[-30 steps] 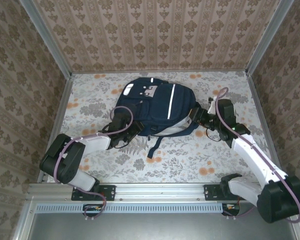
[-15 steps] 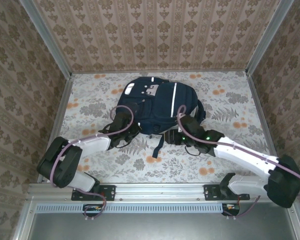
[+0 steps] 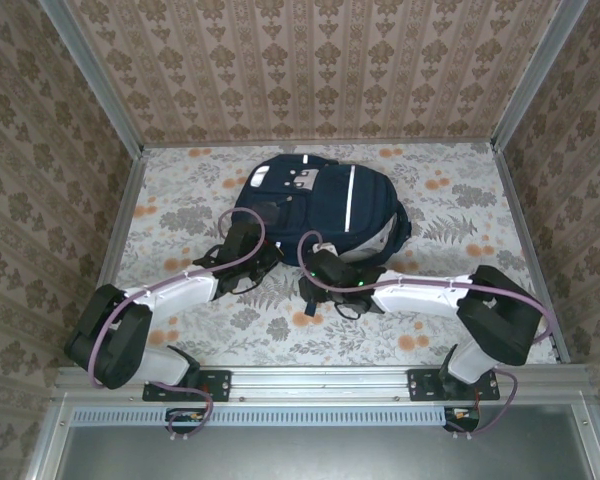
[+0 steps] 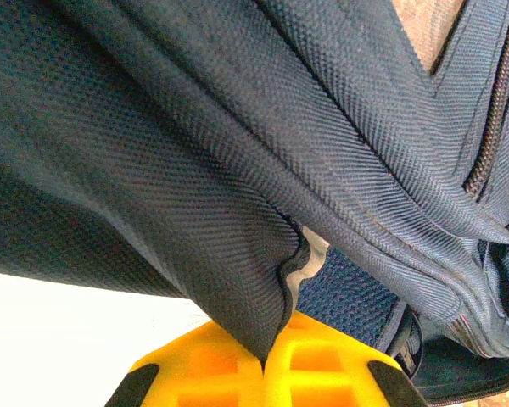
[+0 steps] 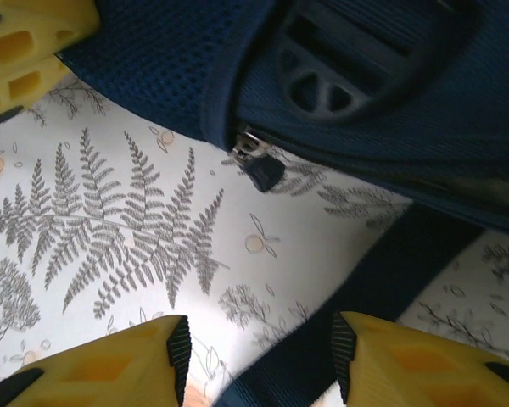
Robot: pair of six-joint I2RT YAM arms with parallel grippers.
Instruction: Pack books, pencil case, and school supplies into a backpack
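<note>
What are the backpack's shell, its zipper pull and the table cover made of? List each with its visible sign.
Backpack shell: woven synthetic cloth, likely nylon or polyester, matte; fine ribbed weave, soft folds.
Zipper pull: seemingly dark plastic or rubber tab on a metal clip; smooth, faintly shiny.
Table cover: smooth printed sheet, fern pattern; paper or vinyl, cannot tell.
</note>
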